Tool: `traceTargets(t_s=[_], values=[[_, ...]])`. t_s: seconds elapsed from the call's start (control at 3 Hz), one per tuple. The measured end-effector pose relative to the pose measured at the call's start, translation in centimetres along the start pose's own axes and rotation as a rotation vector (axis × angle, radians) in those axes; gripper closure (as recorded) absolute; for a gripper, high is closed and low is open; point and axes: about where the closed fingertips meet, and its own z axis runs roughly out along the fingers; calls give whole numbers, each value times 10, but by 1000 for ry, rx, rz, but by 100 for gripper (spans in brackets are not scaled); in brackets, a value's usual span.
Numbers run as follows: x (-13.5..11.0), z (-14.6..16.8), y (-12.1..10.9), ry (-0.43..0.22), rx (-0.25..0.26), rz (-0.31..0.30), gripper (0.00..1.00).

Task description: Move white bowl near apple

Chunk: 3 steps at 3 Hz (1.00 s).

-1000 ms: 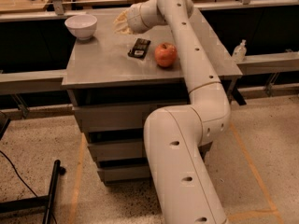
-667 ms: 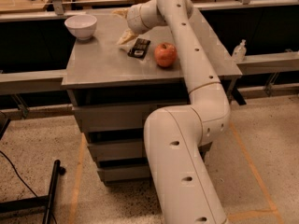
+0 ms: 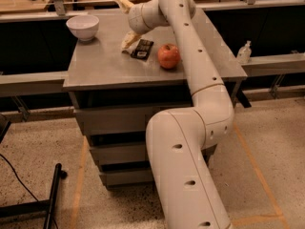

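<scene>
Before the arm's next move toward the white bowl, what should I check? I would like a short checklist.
1. Gripper open and holding nothing: ok.
2. White bowl upright on the table, nothing in front of it: ok.
3. Gripper at the bowl: not ok, it is to the bowl's right, by the black packet.
4. Bare table beside the apple for the bowl: ok.
5. Gripper clear of the packet: cannot tell.
</scene>
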Motion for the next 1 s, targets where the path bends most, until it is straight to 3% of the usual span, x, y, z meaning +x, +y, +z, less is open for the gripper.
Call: traceTargets(t_s=[1.0], values=[[-1,-1,-1,0,0,-1,0]])
